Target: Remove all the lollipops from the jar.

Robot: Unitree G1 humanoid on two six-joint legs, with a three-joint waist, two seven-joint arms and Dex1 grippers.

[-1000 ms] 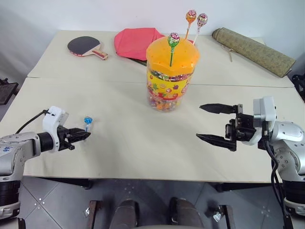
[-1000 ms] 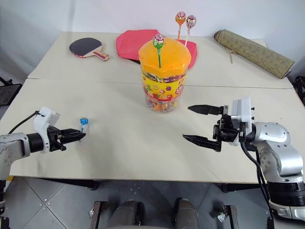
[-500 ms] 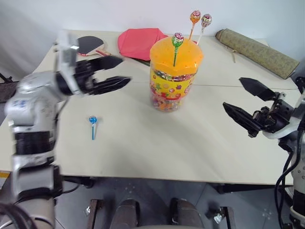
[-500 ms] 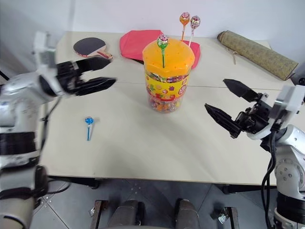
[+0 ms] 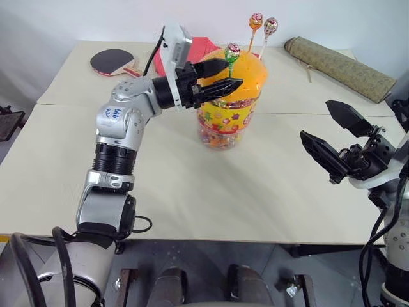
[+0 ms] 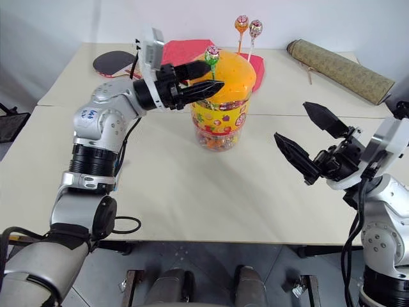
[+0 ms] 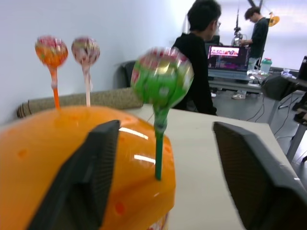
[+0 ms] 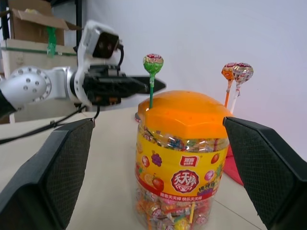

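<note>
The green lollipop (image 5: 232, 52) stands upright in the lid of the jar (image 5: 231, 102), stick vertical, at twelve o'clock from the left gripper (image 5: 222, 75), between its parted, empty fingers. The right gripper (image 5: 333, 141), wide open and empty, hangs well apart at four o'clock.

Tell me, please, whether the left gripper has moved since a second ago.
Yes. The left gripper has risen from the near left of the table and swung across to the jar, its fingers open beside the green lollipop.
</note>
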